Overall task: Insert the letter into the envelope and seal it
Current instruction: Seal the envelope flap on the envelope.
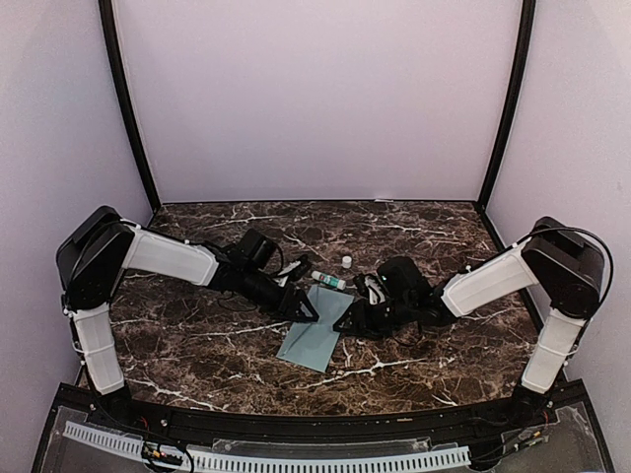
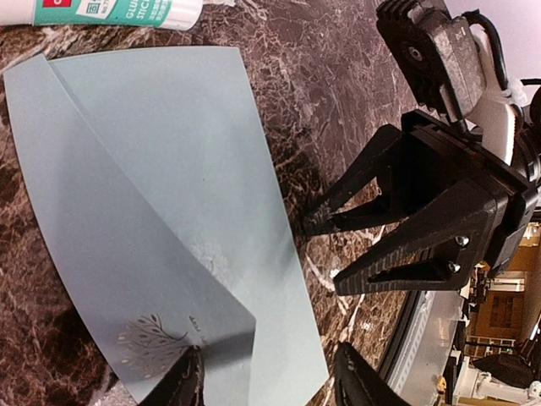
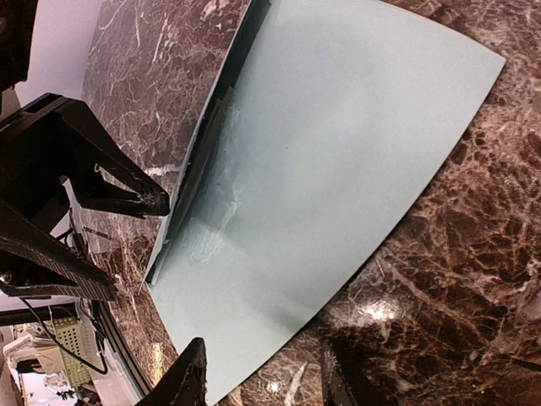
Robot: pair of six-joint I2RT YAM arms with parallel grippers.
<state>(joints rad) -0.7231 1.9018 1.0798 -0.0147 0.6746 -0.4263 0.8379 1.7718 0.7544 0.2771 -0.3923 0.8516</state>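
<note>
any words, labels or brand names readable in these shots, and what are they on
"GLUE STICK": on the green label of the glue stick, left wrist view, partly cut off by the frame edge.
Red brand mark next to it: too cropped to read.
Faint lettering beside the tree print on the envelope: too small to read.
Top and right wrist views: no readable text.

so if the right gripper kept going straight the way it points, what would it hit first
Probably the envelope: its near edge lies just ahead of the right gripper, in line with the open jaws. How high the gripper hangs above it is unclear.
</note>
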